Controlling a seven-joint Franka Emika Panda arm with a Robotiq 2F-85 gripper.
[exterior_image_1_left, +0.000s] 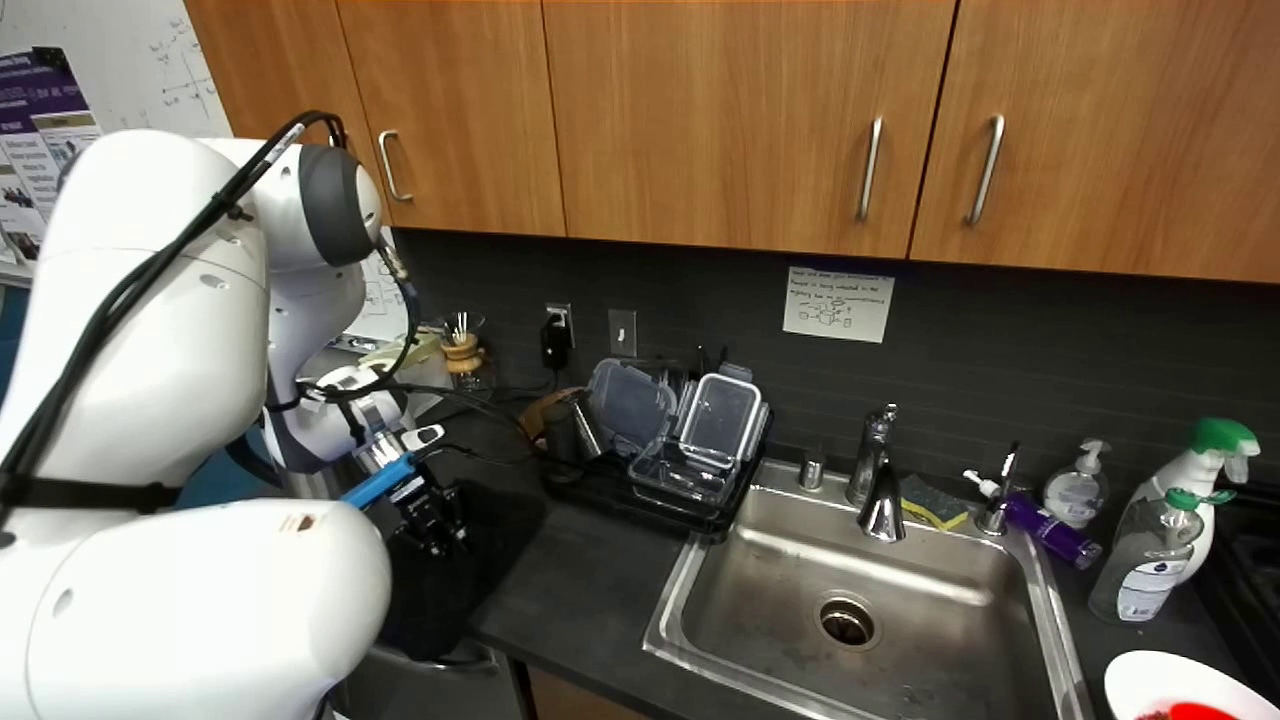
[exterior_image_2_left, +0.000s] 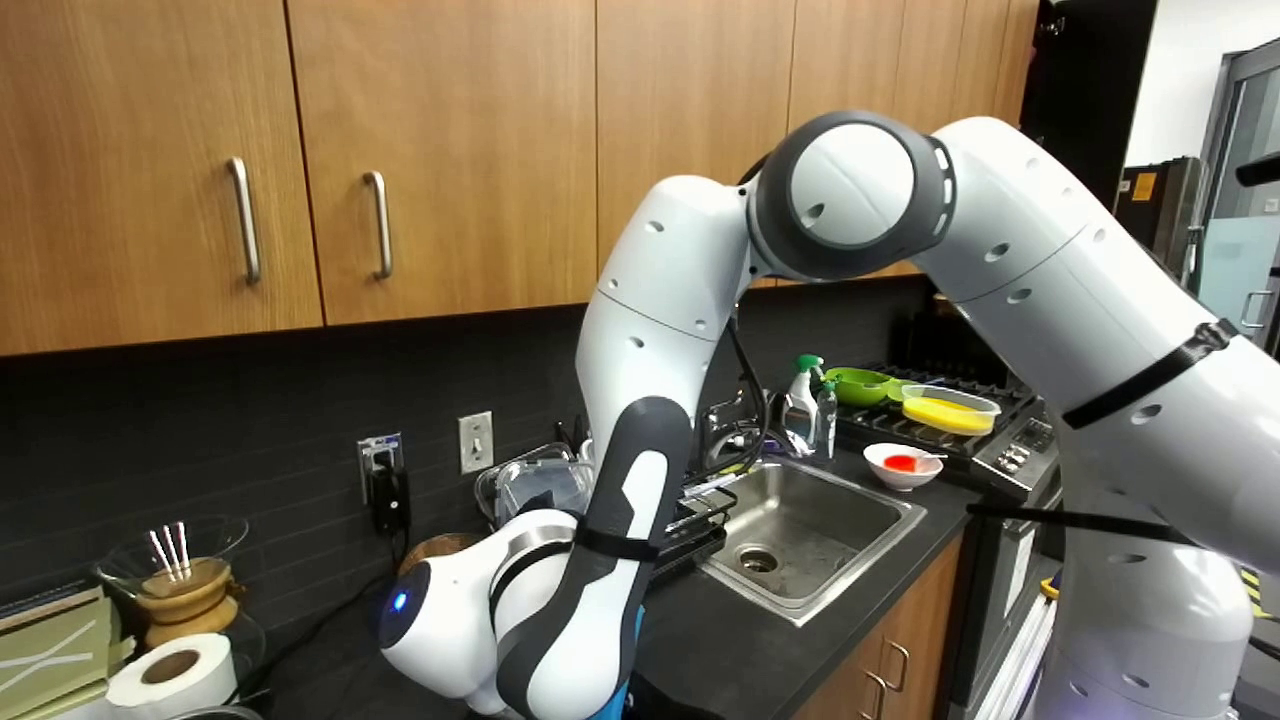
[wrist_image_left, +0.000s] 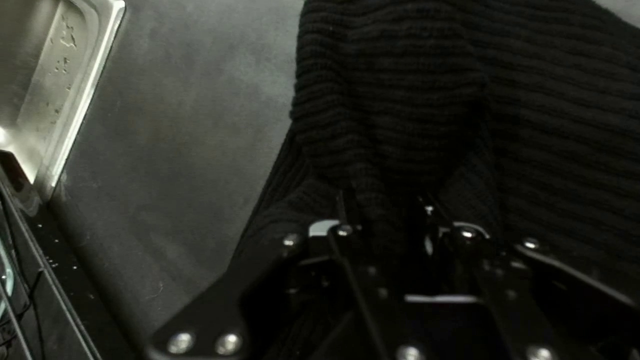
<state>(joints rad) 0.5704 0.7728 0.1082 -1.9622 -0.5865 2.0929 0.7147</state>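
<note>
A black, ribbed knit cloth (wrist_image_left: 390, 100) lies bunched and folded on the dark counter; it also shows in an exterior view (exterior_image_1_left: 505, 520), hanging over the front edge. My gripper (wrist_image_left: 387, 212) points down into this cloth, with folds around and between its two fingers. The fingers stand partly apart. It is too dark between them to tell whether they pinch the cloth. In an exterior view the black gripper (exterior_image_1_left: 438, 535) is low over the cloth. In the other exterior view my arm hides the gripper.
A dish rack (exterior_image_1_left: 715, 515) with clear containers (exterior_image_1_left: 720, 415) stands beside the steel sink (exterior_image_1_left: 670, 620). Bottles (exterior_image_1_left: 1145, 560) and a white bowl (exterior_image_2_left: 900, 478) stand beyond it. A glass coffee maker (exterior_image_2_left: 185, 600) and a paper roll (exterior_image_2_left: 170, 675) are at the counter's other end. Wooden cabinets (exterior_image_1_left: 740, 120) hang above.
</note>
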